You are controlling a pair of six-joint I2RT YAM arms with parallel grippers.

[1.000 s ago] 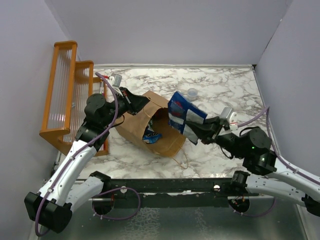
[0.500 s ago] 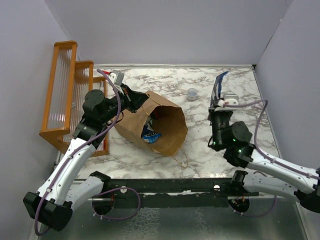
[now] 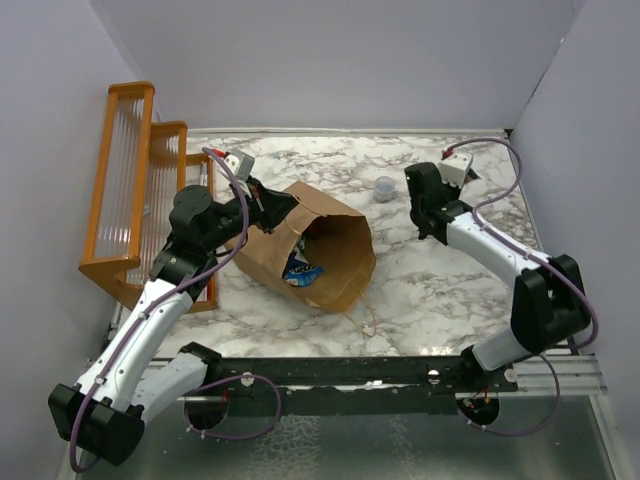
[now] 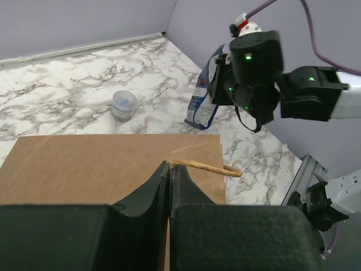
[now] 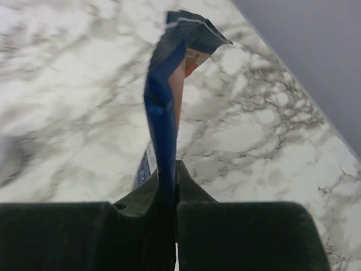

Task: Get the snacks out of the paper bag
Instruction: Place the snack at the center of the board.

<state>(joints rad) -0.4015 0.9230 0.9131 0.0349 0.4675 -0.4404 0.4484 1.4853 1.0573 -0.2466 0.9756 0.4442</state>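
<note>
The brown paper bag (image 3: pixel 330 235) lies on its side, its mouth facing the near right. A blue snack (image 3: pixel 302 270) shows inside the mouth. My left gripper (image 4: pixel 169 167) is shut on the bag's twisted handle (image 4: pixel 206 167) at the upper rim, above the bag's flat side (image 4: pixel 101 164). My right gripper (image 5: pixel 171 169) is shut on the edge of another blue snack packet (image 5: pixel 163 96). That packet (image 4: pixel 203 99) hangs with its lower end near the marble at the back right, beyond the cup. In the top view the right arm (image 3: pixel 480 240) hides it.
A small clear plastic cup (image 3: pixel 384 187) stands on the marble between the bag and the right arm. The orange wooden rack (image 3: pixel 140 190) sits along the left wall. Grey walls close off the back and both sides.
My right arm has pulled the blue packet away from the bag's mouth and swung it to the back right, lowering it. The left gripper has kept its hold on the bag's handle.
</note>
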